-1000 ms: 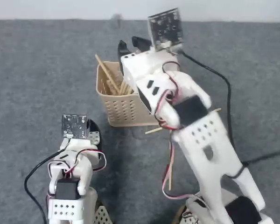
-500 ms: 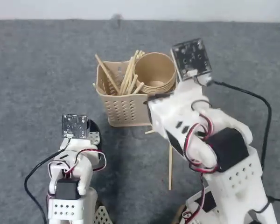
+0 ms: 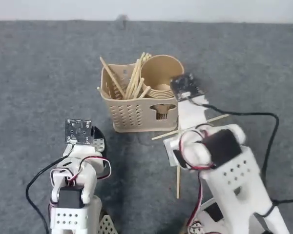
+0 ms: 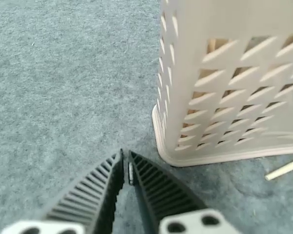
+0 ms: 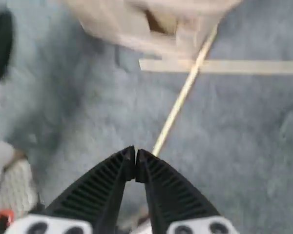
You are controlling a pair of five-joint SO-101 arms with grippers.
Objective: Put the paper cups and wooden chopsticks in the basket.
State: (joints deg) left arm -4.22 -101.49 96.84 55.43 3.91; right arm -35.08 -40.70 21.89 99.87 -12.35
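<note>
Basket (image 3: 118,113): tan, slotted walls, upright on the grey tabletop (image 3: 44,68). All positions below are referenced to it.

Paper cups (image 3: 162,75): nested stack inside the basket, in the half nearer the right arm (image 3: 224,161). The stack leans, with its open mouth visible from above.

Bundled chopsticks (image 3: 135,80): inside the basket, just beside the cups, on the side nearer the left arm (image 3: 78,165). They lean at mixed angles, tips above the rim.

Slanted loose chopstick (image 3: 216,118): flat on the tabletop just in front of the basket's near wall. One end lies near the basket's foot, and the middle is hidden under the right arm.

Straight loose chopstick (image 3: 177,183): flat on the tabletop in front of the basket, running away from it toward the arm bases. In the right wrist view the two loose sticks cross close to the basket's foot.

Right tool (image 5: 135,163): jaws closed tip to tip, nothing between them. It hangs over the tabletop in front of the basket, tips above the middle part of the straight loose chopstick. Contact with the stick cannot be judged.

Left tool (image 4: 126,168): jaws together, holding nothing. It sits low over the tabletop, near a lower corner of the basket and apart from it.
</note>
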